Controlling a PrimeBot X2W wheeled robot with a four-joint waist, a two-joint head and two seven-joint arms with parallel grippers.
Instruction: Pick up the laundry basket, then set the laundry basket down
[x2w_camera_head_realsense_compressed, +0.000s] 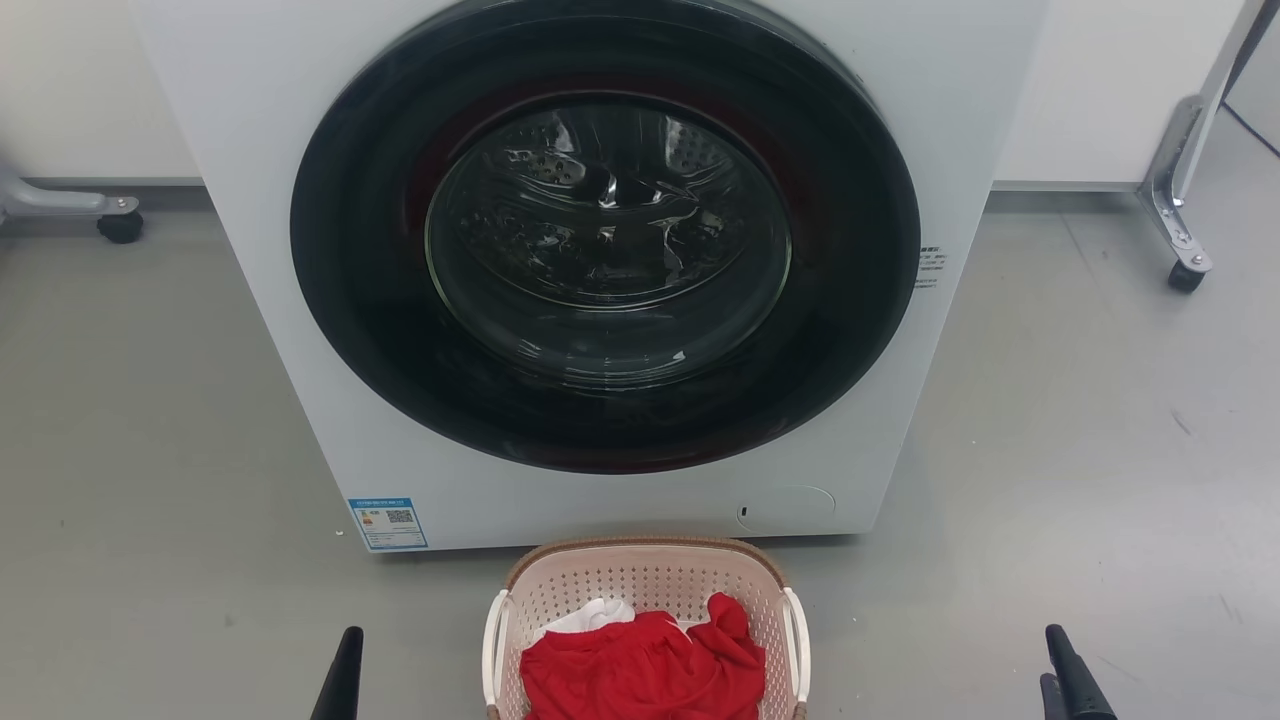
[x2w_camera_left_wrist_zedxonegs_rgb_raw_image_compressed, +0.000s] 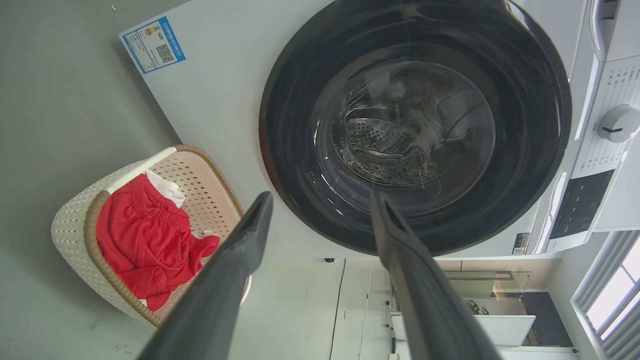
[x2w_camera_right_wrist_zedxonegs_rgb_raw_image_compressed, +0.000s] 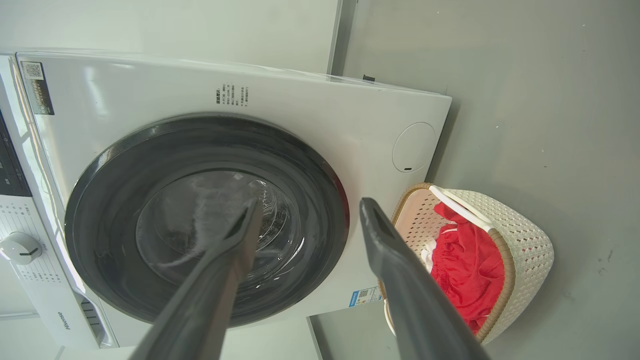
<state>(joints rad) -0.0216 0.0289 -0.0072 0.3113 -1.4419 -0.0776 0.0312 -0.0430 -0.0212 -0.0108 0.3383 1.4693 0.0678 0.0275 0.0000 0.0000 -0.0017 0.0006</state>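
The laundry basket (x2w_camera_head_realsense_compressed: 640, 575) stands on the grey floor at the foot of the washer, at the bottom centre of the head view. It is pale pink-beige and perforated, with a brown rim and white side handles, and holds a red garment (x2w_camera_head_realsense_compressed: 640, 670) over a bit of white cloth. My left gripper (x2w_camera_head_realsense_compressed: 342, 665) is low on the left and my right gripper (x2w_camera_head_realsense_compressed: 1062, 662) low on the right, both well clear of the basket. In the left wrist view the left gripper (x2w_camera_left_wrist_zedxonegs_rgb_raw_image_compressed: 321, 200) is open and empty, with the basket (x2w_camera_left_wrist_zedxonegs_rgb_raw_image_compressed: 75, 230) off to its left. The right gripper (x2w_camera_right_wrist_zedxonegs_rgb_raw_image_compressed: 310, 206) is open and empty too, with the basket (x2w_camera_right_wrist_zedxonegs_rgb_raw_image_compressed: 525, 235) to its right.
A white front-loading washer (x2w_camera_head_realsense_compressed: 270, 250) with a shut dark round door (x2w_camera_head_realsense_compressed: 605, 230) fills the space straight behind the basket. Castered metal stand legs sit at the far left (x2w_camera_head_realsense_compressed: 120, 225) and far right (x2w_camera_head_realsense_compressed: 1185, 272). Bare grey floor lies on both sides of the basket.
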